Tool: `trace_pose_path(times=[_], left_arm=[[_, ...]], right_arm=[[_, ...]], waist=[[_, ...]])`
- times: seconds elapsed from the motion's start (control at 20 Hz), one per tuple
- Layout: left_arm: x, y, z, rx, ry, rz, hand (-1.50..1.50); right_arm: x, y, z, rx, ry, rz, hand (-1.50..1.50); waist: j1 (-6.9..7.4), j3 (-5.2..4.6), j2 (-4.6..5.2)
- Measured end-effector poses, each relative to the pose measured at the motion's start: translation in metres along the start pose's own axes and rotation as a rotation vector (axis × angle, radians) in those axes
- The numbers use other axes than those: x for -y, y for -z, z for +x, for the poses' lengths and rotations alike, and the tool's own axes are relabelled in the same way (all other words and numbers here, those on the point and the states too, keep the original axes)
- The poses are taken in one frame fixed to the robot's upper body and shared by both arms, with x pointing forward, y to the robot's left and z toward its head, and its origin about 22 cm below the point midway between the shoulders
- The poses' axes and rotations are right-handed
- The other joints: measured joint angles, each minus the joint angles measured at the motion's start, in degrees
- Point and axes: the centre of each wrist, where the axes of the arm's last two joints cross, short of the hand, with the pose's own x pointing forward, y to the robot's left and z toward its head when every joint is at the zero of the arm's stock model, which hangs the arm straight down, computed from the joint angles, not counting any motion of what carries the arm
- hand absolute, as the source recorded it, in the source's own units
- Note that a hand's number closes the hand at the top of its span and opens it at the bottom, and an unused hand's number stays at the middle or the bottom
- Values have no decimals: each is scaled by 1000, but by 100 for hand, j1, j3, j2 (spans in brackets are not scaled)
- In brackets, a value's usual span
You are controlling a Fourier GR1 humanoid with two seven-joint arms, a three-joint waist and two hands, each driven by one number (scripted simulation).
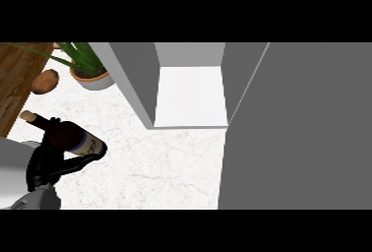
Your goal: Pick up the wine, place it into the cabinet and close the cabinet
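At the lower left, the left hand (51, 165) reaches its open black fingers round the wine bottle (71, 135), which stands upright on the white counter (160, 167) and well apart from the cabinet (134, 78). The cabinet stands open, showing a white shelf (190, 96), with its grey door (298, 128) swung out at the right. Beyond the bottle, a potted plant (88, 69) sits near the cabinet's left wall, and a brown round thing (45, 81) lies at the edge of a wooden surface (16, 78).

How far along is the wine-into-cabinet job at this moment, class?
Done: the left hand has reached the wine bottle. In hand: nothing yet; the bottle stands on the counter, left of the open cabinet. Left: gripping it, placing it inside and shutting the door.
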Motion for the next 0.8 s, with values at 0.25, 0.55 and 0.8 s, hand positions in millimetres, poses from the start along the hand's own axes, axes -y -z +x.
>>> trace_pose_path(times=[0.25,0.55,0.8], left_arm=[[8,3,-10,8,-80,23,-150],[12,10,-18,23,-186,49,-150],[17,13,-23,22,-230,26,-150]], right_arm=[[-1,-1,-2,2,8,0,-150],[-4,-1,-1,-1,19,10,-150],[0,2,2,-3,-7,-2,-150]], waist=[[-5,1,-4],[-15,-1,0],[0,0,1]])
